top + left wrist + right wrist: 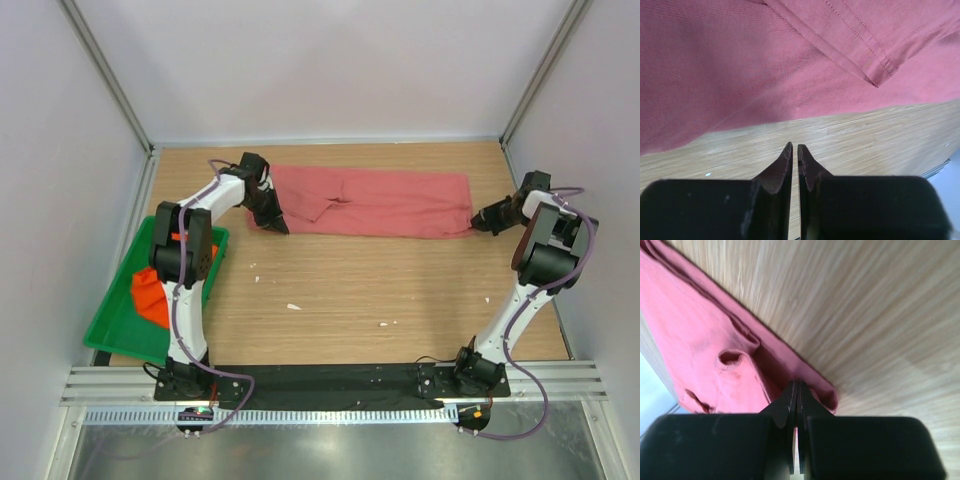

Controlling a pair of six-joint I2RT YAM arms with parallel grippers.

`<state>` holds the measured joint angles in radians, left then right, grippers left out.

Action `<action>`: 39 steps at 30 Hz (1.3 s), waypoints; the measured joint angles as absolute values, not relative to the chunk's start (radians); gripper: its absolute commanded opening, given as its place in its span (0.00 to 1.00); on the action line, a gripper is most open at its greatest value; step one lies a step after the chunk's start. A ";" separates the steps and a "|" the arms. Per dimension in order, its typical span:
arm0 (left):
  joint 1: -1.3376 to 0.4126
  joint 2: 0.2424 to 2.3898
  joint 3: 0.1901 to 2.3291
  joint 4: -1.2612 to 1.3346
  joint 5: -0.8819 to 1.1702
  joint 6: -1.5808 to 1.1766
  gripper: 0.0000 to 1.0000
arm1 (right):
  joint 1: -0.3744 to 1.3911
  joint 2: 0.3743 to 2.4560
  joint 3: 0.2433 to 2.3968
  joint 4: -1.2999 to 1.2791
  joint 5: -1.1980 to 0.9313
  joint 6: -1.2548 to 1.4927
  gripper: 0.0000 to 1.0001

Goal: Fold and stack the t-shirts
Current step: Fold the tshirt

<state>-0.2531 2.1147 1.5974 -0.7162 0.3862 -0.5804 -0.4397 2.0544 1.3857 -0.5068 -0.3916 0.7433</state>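
Observation:
The pink t-shirt (370, 203) lies as a long folded strip across the far part of the table. My left gripper (280, 226) hovers by its near left corner. In the left wrist view this gripper (794, 146) is shut over bare wood with nothing in it, the pink t-shirt's edge (765, 75) just ahead. My right gripper (477, 222) is at the strip's near right corner. Seen from the right wrist, it (797, 384) is shut on that corner of the pink t-shirt (700, 340), and cloth curls up beside its tips. The orange t-shirt (150, 292) lies crumpled in the tray.
A green plastic tray (110, 330) sits at the left edge beside the left arm. Small white scraps (293, 306) lie on the wooden table (380, 290). White walls close in the back and both sides. A black rail holds the arm bases.

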 measured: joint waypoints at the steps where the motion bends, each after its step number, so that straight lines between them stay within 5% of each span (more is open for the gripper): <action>1: -0.253 2.116 1.599 -0.716 0.386 -0.583 0.08 | -0.440 2.048 1.382 -0.515 -0.396 0.744 0.05; 17: -0.219 2.117 1.601 -0.716 0.403 -0.590 0.07 | -0.456 1.961 1.258 -0.578 -0.527 0.837 0.08; 28: -0.201 2.117 1.600 -0.716 0.420 -0.576 0.07 | -0.515 1.909 1.311 -0.730 -0.359 0.699 0.12; 31: -0.197 2.117 1.600 -0.716 0.423 -0.571 0.07 | -0.518 1.909 1.354 -0.743 -0.333 0.641 0.21; 35: -0.194 2.120 1.600 -0.716 0.431 -0.568 0.07 | -0.501 1.901 1.384 -0.712 -0.363 0.565 0.48; 39: -0.194 2.126 1.600 -0.716 0.441 -0.567 0.07 | -0.483 1.877 1.346 -0.632 -0.434 0.500 0.53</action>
